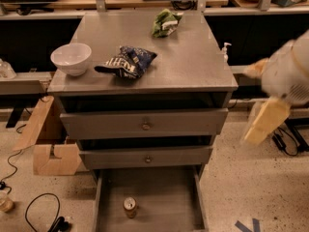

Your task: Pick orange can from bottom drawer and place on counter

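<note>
A speckled floor (241, 187) and a light wooden bench (58, 4) strewn with cables at the far side frame a grey metal drawer cabinet in the middle of the room. Its tabletop (193, 57) carries a white bowl (71, 58) at the near left corner, a dark blue snack bag (126, 62) just right of the bowl, and a green bag (164, 22) toward the far edge. Below the tabletop, two drawer fronts with small round knobs, the upper (111, 124) and the lower (183, 156), stand slightly ajar. The bottom drawer (164, 197) is pulled out toward the near side, and the orange can (129, 207) stands upright on its flat floor, left of centre, apart from the side walls. The end effector (264, 123) hangs in the air to the right of the cabinet, level with the upper drawer front and well apart from the can; its fingers are wide apart. A cardboard box (48, 144) leans at the cabinet's left, with a black cable (41, 211) looped on the floor near it.
</note>
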You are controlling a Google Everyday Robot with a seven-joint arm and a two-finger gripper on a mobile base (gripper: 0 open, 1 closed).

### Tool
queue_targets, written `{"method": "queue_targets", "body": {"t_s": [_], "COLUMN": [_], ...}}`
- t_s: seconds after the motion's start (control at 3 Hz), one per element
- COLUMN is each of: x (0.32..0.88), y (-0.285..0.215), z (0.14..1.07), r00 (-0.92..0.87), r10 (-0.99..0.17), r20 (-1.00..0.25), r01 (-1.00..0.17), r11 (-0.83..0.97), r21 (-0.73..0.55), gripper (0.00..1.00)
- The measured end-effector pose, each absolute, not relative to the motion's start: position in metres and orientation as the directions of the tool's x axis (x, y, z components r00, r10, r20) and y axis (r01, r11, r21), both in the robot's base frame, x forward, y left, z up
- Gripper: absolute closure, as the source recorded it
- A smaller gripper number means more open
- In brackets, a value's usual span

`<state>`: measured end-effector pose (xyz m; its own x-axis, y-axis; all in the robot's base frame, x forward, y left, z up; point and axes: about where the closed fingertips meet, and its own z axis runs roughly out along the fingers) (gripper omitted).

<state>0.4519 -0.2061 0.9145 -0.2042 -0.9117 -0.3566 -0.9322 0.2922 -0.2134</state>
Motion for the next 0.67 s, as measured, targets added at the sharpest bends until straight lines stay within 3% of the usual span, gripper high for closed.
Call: {"method": "queue_targets", "body": {"t_s": [0.33, 0.67], "x": [0.457, 0.497], "y": [-0.201, -0.188], "z": [0.841, 0.81], "r00": [-0.172, -0.095], "r10": [-0.829, -0.665], "r20": [-0.532, -0.741], "r01": [-0.942, -0.918], "r11": [0.296, 0.346], "r21": [-0.156, -0.193], "gripper": [0.0, 0.0]}}
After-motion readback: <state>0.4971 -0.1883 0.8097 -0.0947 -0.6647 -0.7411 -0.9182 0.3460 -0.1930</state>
